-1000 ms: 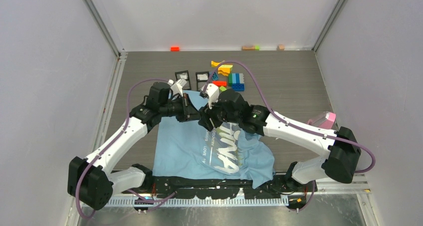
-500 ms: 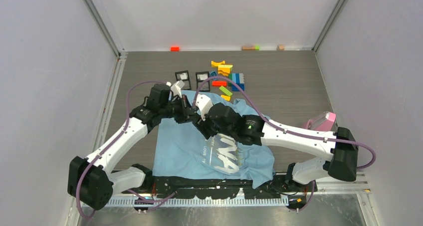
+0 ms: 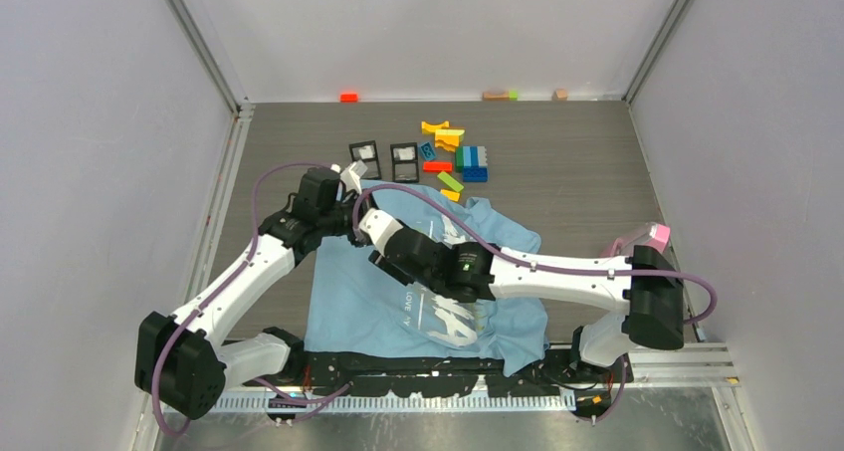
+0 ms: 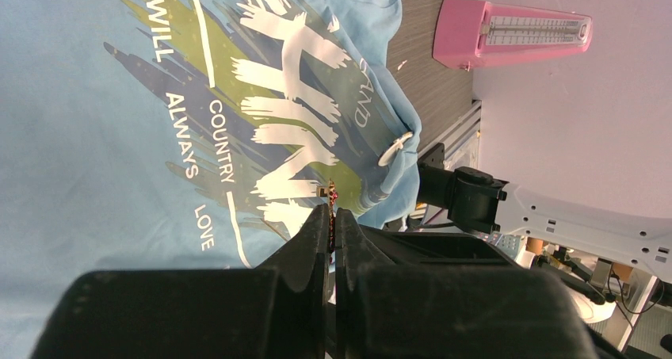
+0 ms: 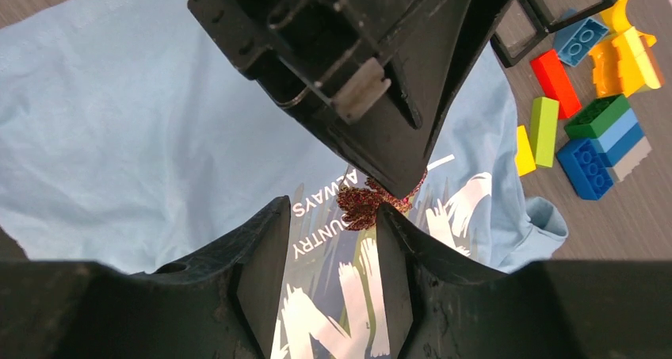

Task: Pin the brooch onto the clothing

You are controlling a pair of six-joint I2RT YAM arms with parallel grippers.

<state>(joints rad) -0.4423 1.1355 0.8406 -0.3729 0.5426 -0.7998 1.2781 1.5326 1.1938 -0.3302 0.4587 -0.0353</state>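
Note:
The clothing [image 3: 348, 307], a light blue T-shirt with white lettering, lies spread on the table in front of the arm bases. My left gripper [image 4: 334, 215] hangs above its chest print, shut on the brooch [image 4: 332, 192], whose dark red tip sticks out past the fingertips. In the right wrist view the brooch [image 5: 366, 204] shows as a sparkly red flower under the left fingertip [image 5: 396, 165]. My right gripper [image 5: 333, 210] is open, with the brooch just beyond its fingertips and nothing held. From above, both grippers meet over the shirt's upper left [image 3: 365, 226]; the brooch is hidden there.
Coloured toy blocks [image 3: 458, 157] and two black frames [image 3: 383, 158] lie just beyond the shirt's far edge. A pink metronome [image 3: 647, 240] stands at the right edge. Small blocks [image 3: 348, 97] sit along the back wall. A white ring [image 4: 394, 147] rests on the shirt's lower fold.
My right arm has shifted its gripper slightly beside the left one, and its jaws have narrowed somewhat. The left arm has stayed put, holding the brooch.

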